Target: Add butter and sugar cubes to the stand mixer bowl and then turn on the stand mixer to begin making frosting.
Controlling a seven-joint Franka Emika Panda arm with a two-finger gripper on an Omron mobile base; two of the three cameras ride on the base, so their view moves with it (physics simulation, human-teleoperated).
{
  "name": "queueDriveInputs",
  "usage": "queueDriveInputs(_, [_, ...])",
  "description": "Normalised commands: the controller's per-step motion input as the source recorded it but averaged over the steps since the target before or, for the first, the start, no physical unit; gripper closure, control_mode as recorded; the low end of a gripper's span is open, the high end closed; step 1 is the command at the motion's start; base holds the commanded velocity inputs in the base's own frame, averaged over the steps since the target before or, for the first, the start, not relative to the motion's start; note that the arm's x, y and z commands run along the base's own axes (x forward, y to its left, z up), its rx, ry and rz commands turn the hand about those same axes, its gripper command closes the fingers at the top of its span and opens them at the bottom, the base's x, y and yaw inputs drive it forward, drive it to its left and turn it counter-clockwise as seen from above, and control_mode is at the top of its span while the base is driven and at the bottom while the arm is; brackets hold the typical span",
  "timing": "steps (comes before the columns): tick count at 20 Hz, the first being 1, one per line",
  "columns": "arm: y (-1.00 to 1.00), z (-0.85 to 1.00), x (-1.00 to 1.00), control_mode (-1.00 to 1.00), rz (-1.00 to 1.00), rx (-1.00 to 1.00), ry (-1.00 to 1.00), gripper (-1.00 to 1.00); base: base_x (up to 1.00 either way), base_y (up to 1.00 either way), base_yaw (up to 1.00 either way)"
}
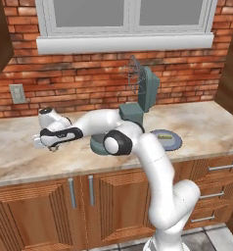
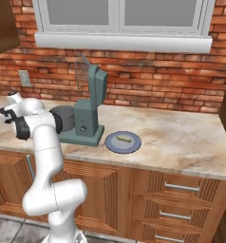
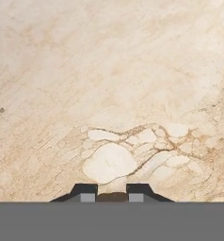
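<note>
The teal-green stand mixer (image 1: pixel 144 100) (image 2: pixel 90 111) stands on the counter with its head tilted up and its wire whisk (image 1: pixel 132 73) in the air. The dark grey stand mixer bowl (image 2: pixel 62 118) (image 1: pixel 96 145) sits on its base, partly behind my arm. A small stick of butter (image 2: pixel 123 138) (image 1: pixel 165 138) lies on a flat blue-grey plate (image 2: pixel 112 144) to the mixer's right. The sugar cubes are hidden. My gripper (image 1: pixel 50 146) (image 3: pixel 112 190) points down at the marble counter well left of the bowl. Its fingertips (image 3: pixel 89 191) stand close together, and I cannot tell whether anything is between them.
The brick wall and a window sill (image 1: pixel 123 43) run behind the counter. A wall socket (image 1: pixel 17 93) is at the left. A cabinet (image 1: pixel 1 34) hangs at the upper left. Drawers (image 2: pixel 181 187) and cupboard doors lie below the counter's front edge.
</note>
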Motion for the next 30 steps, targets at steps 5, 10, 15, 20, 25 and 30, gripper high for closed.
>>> queueDriveInputs(5, [-0.04, 0.21, -0.21, -1.0, 0.0, 0.02, 0.0, 1.0, 0.0, 0.0, 0.0])
queueDriveInputs(10, [-0.24, 0.67, -0.41, -1.0, 0.0, 0.08, -0.07, 1.0, 0.0, 0.0, 0.0])
queueDriveInputs(15, [-0.48, 0.69, -0.39, -1.0, 0.0, 0.06, -0.09, 1.0, 0.0, 0.0, 0.0])
queueDriveInputs(20, [-0.67, 0.8, -0.53, -1.0, 0.0, 0.05, -0.13, 1.0, 0.0, 0.0, 0.0])
queueDriveInputs(25, [-0.66, 0.87, -0.65, -1.0, 0.0, 0.08, -0.14, 1.0, 0.0, 0.0, 0.0])
queueDriveInputs(30, [-0.73, 0.64, -0.3, -1.0, 0.0, 0.04, -0.11, 1.0, 0.0, 0.0, 0.0])
